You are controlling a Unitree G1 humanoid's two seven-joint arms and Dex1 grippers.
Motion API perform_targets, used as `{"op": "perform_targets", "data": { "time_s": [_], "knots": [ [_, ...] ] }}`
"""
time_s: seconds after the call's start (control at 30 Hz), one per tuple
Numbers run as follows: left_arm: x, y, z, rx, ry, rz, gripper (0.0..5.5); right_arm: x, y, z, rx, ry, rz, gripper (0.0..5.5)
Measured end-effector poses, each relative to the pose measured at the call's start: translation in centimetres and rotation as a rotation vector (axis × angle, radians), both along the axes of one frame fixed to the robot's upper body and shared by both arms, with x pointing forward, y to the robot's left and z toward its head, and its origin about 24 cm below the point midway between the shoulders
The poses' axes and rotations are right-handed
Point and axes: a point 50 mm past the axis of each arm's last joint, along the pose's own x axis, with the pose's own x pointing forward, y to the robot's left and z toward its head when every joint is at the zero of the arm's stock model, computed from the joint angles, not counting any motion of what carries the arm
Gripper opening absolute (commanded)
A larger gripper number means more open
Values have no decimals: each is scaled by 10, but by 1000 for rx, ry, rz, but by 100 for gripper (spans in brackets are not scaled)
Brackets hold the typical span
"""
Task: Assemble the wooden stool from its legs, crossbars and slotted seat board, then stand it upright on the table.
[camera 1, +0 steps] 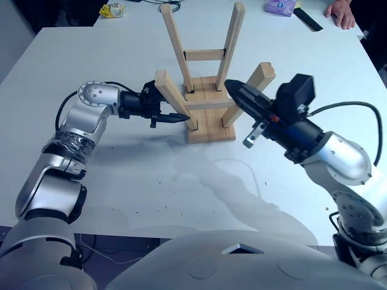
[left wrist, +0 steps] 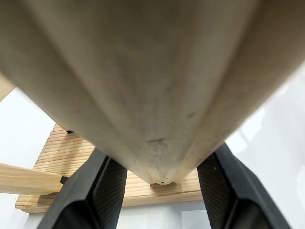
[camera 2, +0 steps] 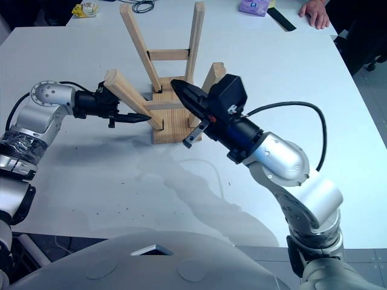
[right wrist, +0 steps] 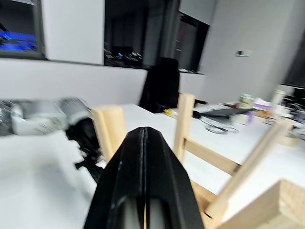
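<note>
White table (camera 1: 121,193) spreads under both my arms. Past it, the right wrist view takes in pale walls, dark windows and a black office chair (right wrist: 162,86). Along the table's far edge a yellow object (camera 1: 113,9) lies at 11 o'clock and a purple packet (camera 1: 280,6) at 1 o'clock.

The stool (camera 1: 208,90) sits at 12 o'clock from me, beyond the table's middle, and it is upside down. Its seat board (camera 1: 211,132), pale wood ribbed with fine lines, lies flat on the table with four legs pointing up. The two far legs (camera 1: 234,42) rise tall and lean a little apart, joined by the far crossbar (camera 1: 204,55). The near-left leg (camera 1: 172,93) tilts towards 10 o'clock and the near-right leg (camera 1: 254,84) towards 2 o'clock. The near crossbar (camera 1: 208,104) runs between them low down.

My left gripper (camera 1: 175,118) is at 9 o'clock of the seat board, pointing at the foot of the near-left leg and gripping that leg. Its fingers (left wrist: 107,191) are held apart by the wood, and that leg passes close in front of the wrist camera. My right gripper (camera 1: 233,86) hangs over the seat board's 3 o'clock side, near the near-right leg, with its fingers pressed together.
</note>
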Motion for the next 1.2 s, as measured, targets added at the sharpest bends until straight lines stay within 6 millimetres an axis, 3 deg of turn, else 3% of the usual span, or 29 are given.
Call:
{"op": "perform_targets", "data": {
  "time_s": [0.47,0.57,0.7,0.97,1.13,1.2],
  "knots": [
    [7,-2,3,18,6,-28,206,32,50,-33,-130,-33,-278,0],
    [8,-2,3,21,8,-31,206,35,56,-28,-79,-55,-326,0],
    [9,-3,4,24,10,-35,206,36,63,-28,-68,-55,-336,0],
    [10,-3,4,24,9,-38,206,36,74,-55,-215,50,-285,0],
    [10,-3,4,25,9,-40,206,37,77,-53,-201,53,-287,0],
    [10,-3,4,25,8,-41,206,40,78,-43,-158,29,-292,0]
  ]
}}
